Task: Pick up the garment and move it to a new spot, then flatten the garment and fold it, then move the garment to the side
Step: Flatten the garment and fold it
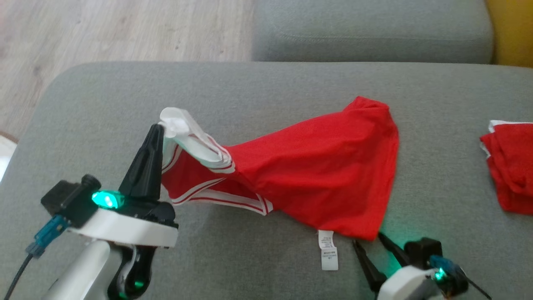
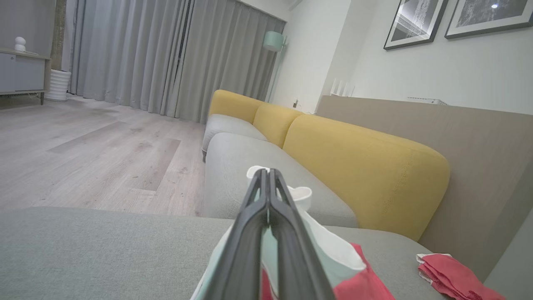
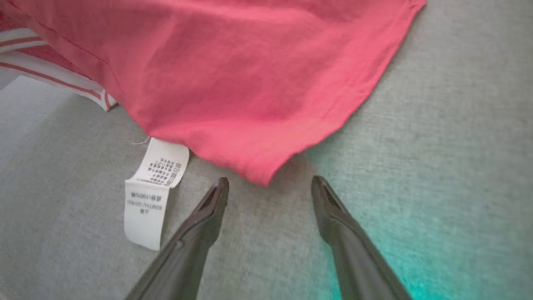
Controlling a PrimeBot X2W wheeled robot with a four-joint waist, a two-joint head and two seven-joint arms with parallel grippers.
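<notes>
Red shirt [image 1: 316, 166] stretches between the arms: left gripper [image 1: 157, 127] clamps its white-trimmed end; right gripper [image 3: 270, 181], wide and empty, faces the hem corner.

Open cushion [image 1: 441, 166] between garment [image 1: 325, 166] and folded cloth [image 1: 510, 171]

Black gripper [image 1: 158, 130], white wrist [image 1: 125, 231] (green light [image 1: 107, 199])

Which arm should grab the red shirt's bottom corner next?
Probably right: the right gripper is open beside the red fabric garment; the left gripper is shut on its white trim.
</notes>
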